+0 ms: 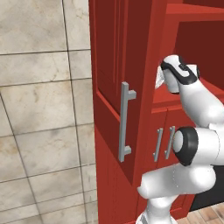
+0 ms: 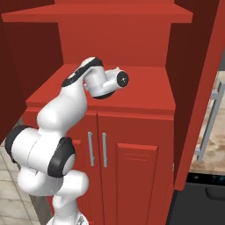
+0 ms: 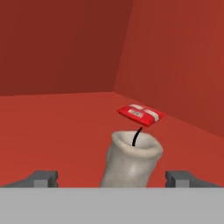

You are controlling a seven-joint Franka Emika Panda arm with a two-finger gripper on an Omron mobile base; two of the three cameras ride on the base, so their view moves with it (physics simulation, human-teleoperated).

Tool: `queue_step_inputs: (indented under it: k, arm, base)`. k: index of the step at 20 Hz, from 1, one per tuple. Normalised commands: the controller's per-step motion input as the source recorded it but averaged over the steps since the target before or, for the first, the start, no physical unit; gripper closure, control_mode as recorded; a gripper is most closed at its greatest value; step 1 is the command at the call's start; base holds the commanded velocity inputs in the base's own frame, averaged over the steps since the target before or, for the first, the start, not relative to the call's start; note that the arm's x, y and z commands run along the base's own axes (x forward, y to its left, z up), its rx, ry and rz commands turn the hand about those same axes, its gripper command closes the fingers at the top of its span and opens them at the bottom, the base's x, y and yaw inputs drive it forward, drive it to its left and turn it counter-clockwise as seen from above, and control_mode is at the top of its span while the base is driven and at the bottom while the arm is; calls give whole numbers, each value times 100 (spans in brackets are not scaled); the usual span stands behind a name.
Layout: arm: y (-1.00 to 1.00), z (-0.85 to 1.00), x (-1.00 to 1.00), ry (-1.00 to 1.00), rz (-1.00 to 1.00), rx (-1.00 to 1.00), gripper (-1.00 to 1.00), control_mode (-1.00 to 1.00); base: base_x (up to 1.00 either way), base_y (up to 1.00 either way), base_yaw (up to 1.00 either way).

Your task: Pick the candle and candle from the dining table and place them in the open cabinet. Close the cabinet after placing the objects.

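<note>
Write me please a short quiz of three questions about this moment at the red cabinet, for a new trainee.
1. True or false: the tool is clamped on the candle.
2. Multiple choice: what lies beyond the candle on the shelf? A) a dark round lump B) a small flat red item C) a second candle
3. Short answer: are the cabinet doors open or closed?

Key
1. False: the fingertips stand wide on either side of the candle, apart from it.
2. B.
3. Open: the left door is swung out, its long silver handle facing us.
</note>
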Motion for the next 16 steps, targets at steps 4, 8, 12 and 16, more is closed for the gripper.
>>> queue_step_inputs:
  k: [4,8,12,16]
  arm:
    - [-3,0,-40,-1,0,2,-100,-100]
    - [-9,1,-46,0,0,3,-100,-100]
    - [-18,4,-60,0,-1,1,-100,-100]
    - [-20,-1,-64,0,-2,0,-100,-100]
  base:
    - [0,0,0]
    - [0,0,0]
    - [0,0,0]
    - [0,0,0]
